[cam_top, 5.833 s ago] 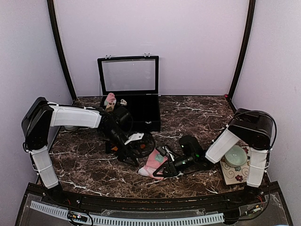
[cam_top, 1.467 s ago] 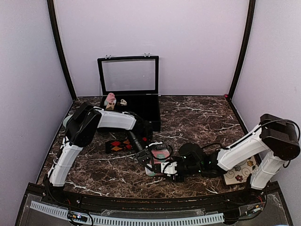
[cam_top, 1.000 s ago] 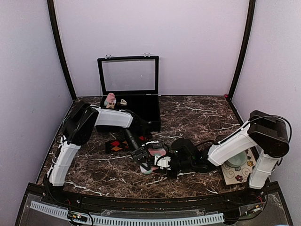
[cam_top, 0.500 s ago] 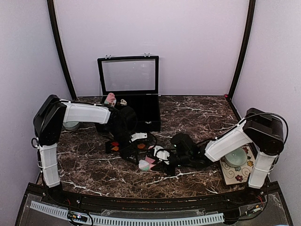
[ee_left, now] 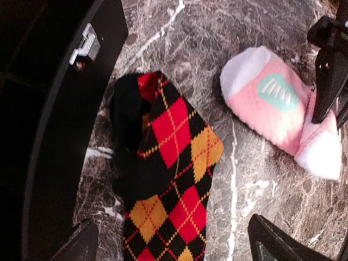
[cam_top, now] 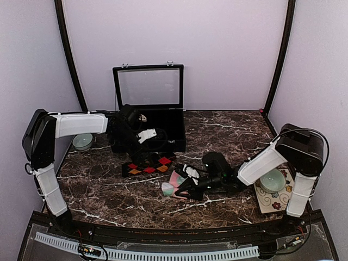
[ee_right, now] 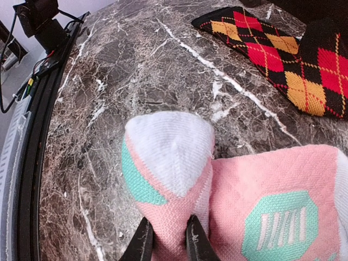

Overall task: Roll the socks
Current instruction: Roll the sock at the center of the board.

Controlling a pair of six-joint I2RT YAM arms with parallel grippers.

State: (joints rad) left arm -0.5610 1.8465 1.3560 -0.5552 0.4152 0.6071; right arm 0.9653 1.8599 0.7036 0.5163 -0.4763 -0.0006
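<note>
Since a second or so ago the left arm had gone away from the pink sock [cam_top: 175,182] and drawn back toward the black case [cam_top: 163,130], and the left fingers [ee_left: 80,246] had opened fully on the way. They now hung wide apart above the black argyle sock [ee_left: 168,179], holding nothing, and I could not make out any contact with it. This sock lay flat on the bench [cam_top: 234,136], just in front of the case — one end folded over a little, not rolled at all.

The pink sock lay just beside it, nearer to the front edge of the bench, bent into a loose fold. Only the right fingers [ee_right: 142,242] kept it. Almost shut, they pinched the pink fabric at the folded end, below the white toe.

My reading was that the shared work on the pink sock was over for the moment, and the fold depended on the right grip alone — if this let go, the fabric would probably spring open. The left arm seemed placed to take the argyle sock next. Both socks were far from a finished roll.
</note>
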